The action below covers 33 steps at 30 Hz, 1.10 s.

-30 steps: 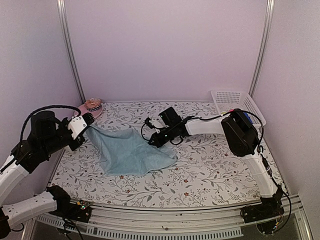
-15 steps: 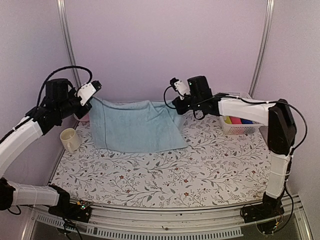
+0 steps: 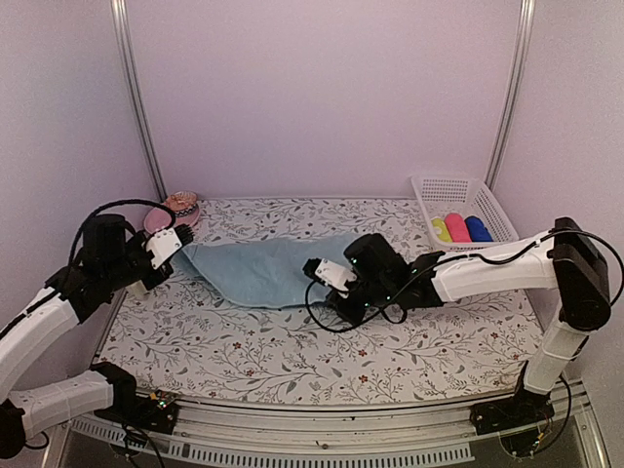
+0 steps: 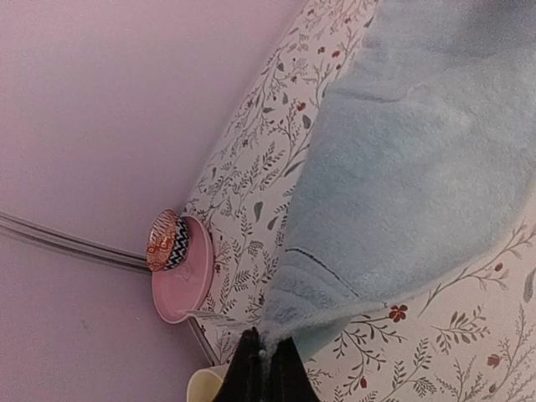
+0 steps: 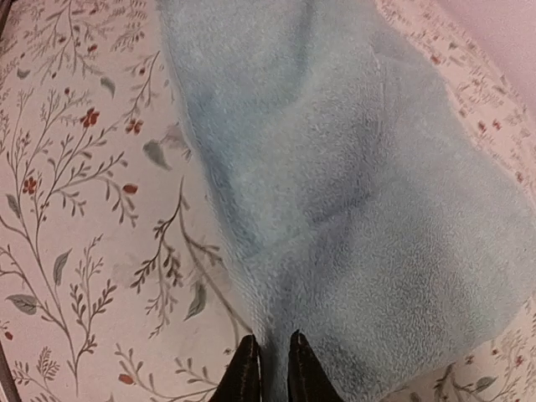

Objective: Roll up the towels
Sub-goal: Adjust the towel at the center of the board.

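Top view: the aqua towel (image 3: 263, 268) is held up mid-frame over the desk (image 3: 292, 351), its frame-left corner clamped by the left pincer (image 3: 180, 241). Left wrist: that corner is seen pinched tight at bottom center. Right wrist: the right pincer (image 5: 275, 373) is set on the towel's edge at the bottom, fingers barely parted, grip can't be told.

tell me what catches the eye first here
A pale aqua towel hangs stretched over the middle of the floral table, its left corner pinched by the left gripper and the right gripper at its right end. A pink saucer sits at the back left, and a white basket holding bright rolls at the back right.
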### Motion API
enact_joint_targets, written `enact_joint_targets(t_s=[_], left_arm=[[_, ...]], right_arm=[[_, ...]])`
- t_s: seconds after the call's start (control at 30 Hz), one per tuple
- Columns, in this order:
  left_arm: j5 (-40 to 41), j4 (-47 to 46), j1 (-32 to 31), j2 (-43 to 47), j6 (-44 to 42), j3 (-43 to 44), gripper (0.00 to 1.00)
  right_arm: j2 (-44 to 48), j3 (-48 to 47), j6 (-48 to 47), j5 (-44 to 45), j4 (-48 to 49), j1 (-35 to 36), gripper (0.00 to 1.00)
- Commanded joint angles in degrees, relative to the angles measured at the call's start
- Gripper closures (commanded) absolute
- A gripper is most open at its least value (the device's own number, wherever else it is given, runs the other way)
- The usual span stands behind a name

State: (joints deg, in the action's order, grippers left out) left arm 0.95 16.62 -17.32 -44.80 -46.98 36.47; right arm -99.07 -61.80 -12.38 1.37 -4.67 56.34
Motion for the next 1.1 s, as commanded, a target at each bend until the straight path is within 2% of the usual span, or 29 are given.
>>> enact_joint_targets(t_s=[0.0, 0.1, 0.23, 0.37, 0.6, 0.83, 1.0, 1.07], left_arm=[[1.84, 1.5, 0.78, 2.54, -0.31, -3.55, 1.0], [1.73, 1.23, 0.73, 3.15, 0.87, -4.74, 1.0], [0.78, 1.23, 0.79, 4.17, 2.86, -5.53, 1.0], [0.99, 0.29, 0.78, 5.37, 5.84, -6.76, 1.0], [-0.34, -1.23, 0.73, 6.59, 10.79, -7.53, 1.0], [-1.17, -1.66, 0.68, 6.87, 12.3, -7.63, 1.0], [-1.64, -1.77, 0.67, 7.09, 12.62, -7.82, 1.0], [-1.6, -1.76, 0.73, 7.17, 12.62, -7.82, 1.0]], right_arm=[[-1.63, 0.09, 3.11, -0.36, -8.16, 3.76, 0.64], [-0.13, 0.51, 5.78, 2.99, -9.44, 4.36, 0.45], [3.56, 3.58, 8.17, 8.59, -9.3, 5.4, 0.35], [2.56, 5.89, 10.92, 16.36, -9.31, 7.96, 0.28], [-2.26, 8.12, 15.45, 21.38, -9.53, 9.57, 0.34], [-4.3, 8.4, 15.4, 24.37, -9.48, 9.42, 0.34], [-8.42, 6.73, 13.29, 23.29, -9.59, 9.25, 0.37], [-10.11, 5.87, 11.83, 21.33, -9.81, 8.57, 0.42]])
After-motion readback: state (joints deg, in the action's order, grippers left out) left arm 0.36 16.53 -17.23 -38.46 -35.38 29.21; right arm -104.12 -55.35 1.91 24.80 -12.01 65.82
